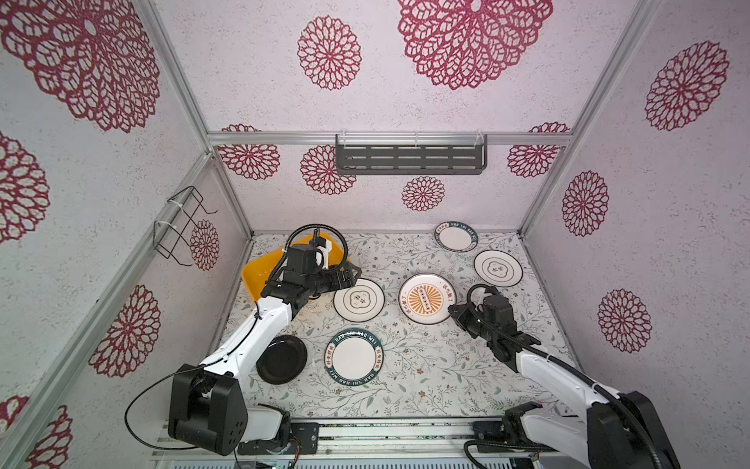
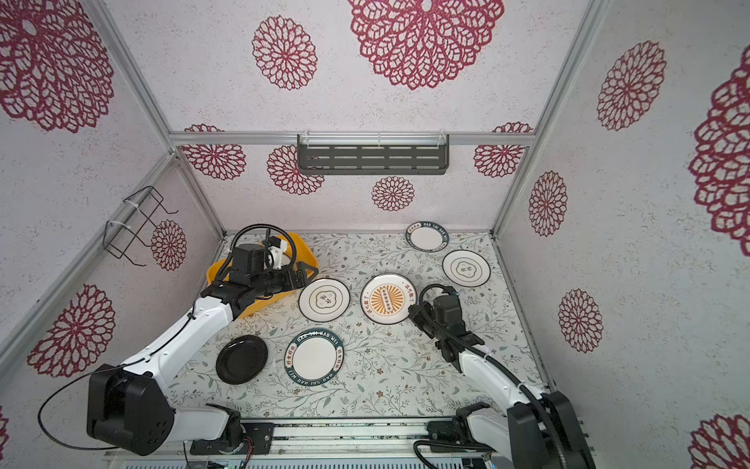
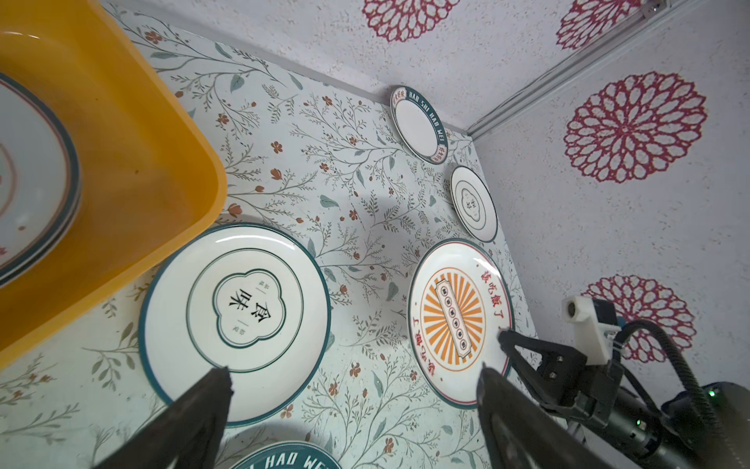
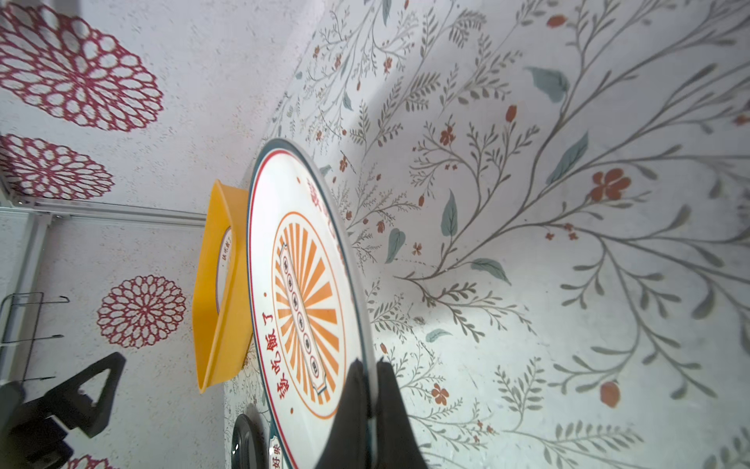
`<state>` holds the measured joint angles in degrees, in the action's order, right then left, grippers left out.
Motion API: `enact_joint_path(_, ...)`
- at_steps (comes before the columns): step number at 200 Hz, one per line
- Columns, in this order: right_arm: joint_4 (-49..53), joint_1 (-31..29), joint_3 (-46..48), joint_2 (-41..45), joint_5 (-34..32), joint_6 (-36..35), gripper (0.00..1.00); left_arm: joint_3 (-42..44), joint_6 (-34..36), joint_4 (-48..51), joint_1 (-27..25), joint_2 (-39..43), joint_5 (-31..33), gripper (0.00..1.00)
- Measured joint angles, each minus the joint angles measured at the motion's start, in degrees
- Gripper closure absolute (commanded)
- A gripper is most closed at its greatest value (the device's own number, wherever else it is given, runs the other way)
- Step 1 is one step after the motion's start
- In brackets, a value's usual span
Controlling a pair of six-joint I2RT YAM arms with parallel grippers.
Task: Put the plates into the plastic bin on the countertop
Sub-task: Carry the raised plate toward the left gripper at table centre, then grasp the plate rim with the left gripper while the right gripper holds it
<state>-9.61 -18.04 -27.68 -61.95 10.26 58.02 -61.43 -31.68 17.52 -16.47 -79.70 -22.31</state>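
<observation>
Nearest, at the front of the bench, a glossy black plate lies beside a teal-rimmed plate. Farther in, the right jaws are clamped on the near rim of the sunburst plate. To its left sits a flower-outline plate, its edge just beside the yellow plastic bin. The left jaws stand wide apart and empty by the bin's right corner. The bin, far left on the bench, holds stacked plates. At the far right lie a second flower-outline plate and a second teal-rimmed plate.
</observation>
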Motion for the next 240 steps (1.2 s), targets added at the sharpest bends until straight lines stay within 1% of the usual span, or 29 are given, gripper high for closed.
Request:
enact_joint_path(41,6.3,1.7,-1.5,5.5,0.6,-1.6,1.0,-1.6,0.0,-3.4,-4.4,-3.8,-5.1,0.0)
enact_joint_path(66,6.4,1.7,-2.9,5.7,3.0,-2.0,1.0,-4.3,0.0,-5.0,-7.7,-7.7,-7.8,0.04)
enact_joint_path(89,4.5,1.6,-3.3,5.7,5.6,-2.0,1.0,-6.4,0.0,-5.3,-9.5,-11.1,-8.7,0.1)
enact_joint_path(132,1.9,1.0,-3.9,5.7,8.9,-1.9,1.0,-7.3,-1.7,-7.1,-9.9,-14.8,-11.0,0.21)
enact_joint_path(177,-1.1,0.6,-3.9,5.7,11.2,-1.4,1.0,-8.0,-3.1,-9.6,-9.9,-15.7,-13.2,0.45)
enact_joint_path(201,-2.6,0.3,-3.9,5.7,11.7,-1.4,1.0,-8.1,-3.7,-10.2,-9.9,-16.0,-13.9,0.64)
enact_joint_path(222,-3.1,0.2,-3.9,5.4,12.1,-1.4,1.0,-8.1,-3.9,-10.9,-10.0,-16.1,-15.0,0.77)
enact_joint_path(240,-3.4,0.0,-3.9,4.9,12.3,-1.4,1.0,-8.1,-4.3,-11.3,-10.0,-16.1,-15.6,0.85)
